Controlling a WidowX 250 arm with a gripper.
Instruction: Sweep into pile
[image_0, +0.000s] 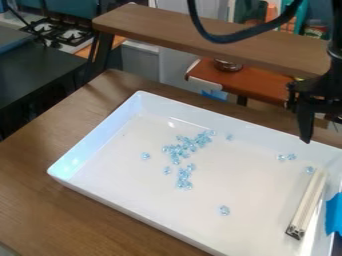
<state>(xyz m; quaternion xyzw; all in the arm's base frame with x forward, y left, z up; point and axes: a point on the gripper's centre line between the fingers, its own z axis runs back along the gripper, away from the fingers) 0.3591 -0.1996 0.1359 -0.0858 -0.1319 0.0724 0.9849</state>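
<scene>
Across the floor of a white rectangular tray (120, 206), pale blue translucent beads (190, 145) lie scattered, the largest group forming an irregular cluster toward the far side, left of the middle. A smaller clump (184, 180) sits just nearer the camera than this cluster. Outliers comprise one bead (145, 156) to the left, one (229, 137) to the right of the main cluster, a close pair (286, 157) well to the right, and a separate bit (224, 210) toward the near side. Along the right-hand part of the tray lies a long, narrow white bar (308, 202) (its near end is dark), with another bead (309, 169) just beside its far end. At upper right, the black gripper (306, 131) hangs downward, appearing over the tray's far wall; how far open it is cannot be told, and no object is seen in its hold. Blue tape (333, 215) marks the right edge. The tray rests on a brown wood-grained table (40, 200); behind it are a raised wooden shelf (200, 32) and, at upper left, a stove (67, 32).
</scene>
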